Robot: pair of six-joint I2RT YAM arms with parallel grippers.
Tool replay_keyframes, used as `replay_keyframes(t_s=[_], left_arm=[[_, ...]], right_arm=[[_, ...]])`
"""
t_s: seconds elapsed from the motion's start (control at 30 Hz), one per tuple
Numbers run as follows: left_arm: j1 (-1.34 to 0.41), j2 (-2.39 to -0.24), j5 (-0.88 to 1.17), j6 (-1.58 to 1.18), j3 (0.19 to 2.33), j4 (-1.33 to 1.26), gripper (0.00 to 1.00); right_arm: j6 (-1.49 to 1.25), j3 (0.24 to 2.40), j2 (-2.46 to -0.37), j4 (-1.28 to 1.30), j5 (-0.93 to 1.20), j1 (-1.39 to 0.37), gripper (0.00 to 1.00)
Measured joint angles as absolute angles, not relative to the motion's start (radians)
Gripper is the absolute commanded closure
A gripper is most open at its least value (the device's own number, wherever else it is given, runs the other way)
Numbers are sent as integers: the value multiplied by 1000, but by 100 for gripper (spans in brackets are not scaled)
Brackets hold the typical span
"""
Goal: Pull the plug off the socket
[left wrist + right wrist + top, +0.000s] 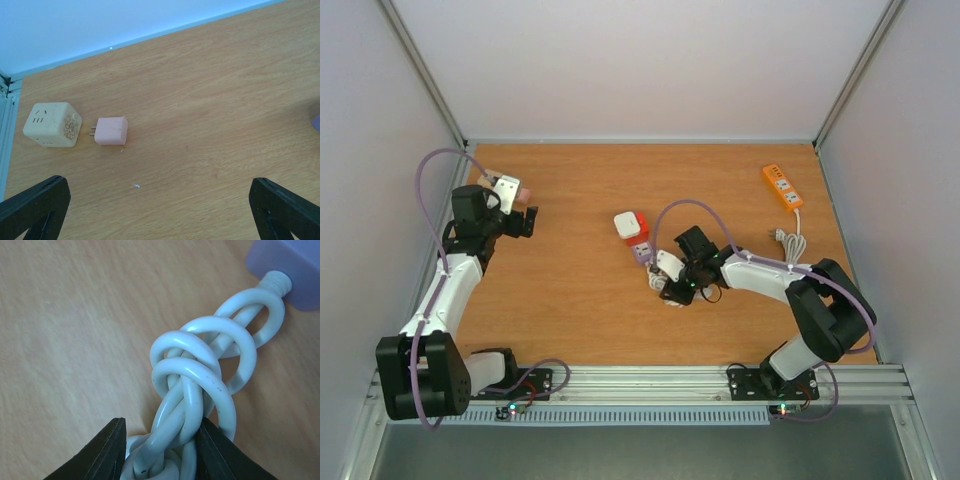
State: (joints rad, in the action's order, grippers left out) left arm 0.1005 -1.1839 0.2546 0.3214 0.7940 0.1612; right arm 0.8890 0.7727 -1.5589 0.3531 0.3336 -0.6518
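A white cube socket with a red side (630, 226) sits mid-table. A purple power strip lies beneath it, its near end showing; it also shows in the right wrist view (287, 267). The strip's white cable is coiled in a knotted bundle (200, 375). My right gripper (670, 288) is shut on this bundle (667, 266) just below the strip, its fingers on either side of the coils in the right wrist view (162, 430). My left gripper (527, 222) is open and empty at the far left, above the table in the left wrist view (157, 187).
A cream cube socket (52, 125) and a loose pink plug (111, 131) lie near the table's left back corner. An orange power strip (781, 187) with a white cord (790, 245) lies at the back right. Walls enclose the table.
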Motion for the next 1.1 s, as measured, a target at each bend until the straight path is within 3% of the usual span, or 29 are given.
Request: replay_keyframes(t_s=[0.23, 0.47, 0.63, 0.83, 1.1], left_arm=[[101, -1184, 258, 321, 794, 161, 0], [101, -1184, 259, 321, 794, 161, 0], [101, -1184, 262, 321, 794, 161, 0], [101, -1184, 265, 321, 794, 161, 0], [101, -1184, 266, 321, 794, 161, 0]], right_arm=[[957, 758, -1546, 367, 355, -501, 57], [1016, 755, -1546, 368, 340, -362, 29], [1019, 762, -1545, 374, 349, -327, 19], [1011, 762, -1541, 374, 392, -321, 15], [1003, 774, -1536, 294, 493, -308, 19]])
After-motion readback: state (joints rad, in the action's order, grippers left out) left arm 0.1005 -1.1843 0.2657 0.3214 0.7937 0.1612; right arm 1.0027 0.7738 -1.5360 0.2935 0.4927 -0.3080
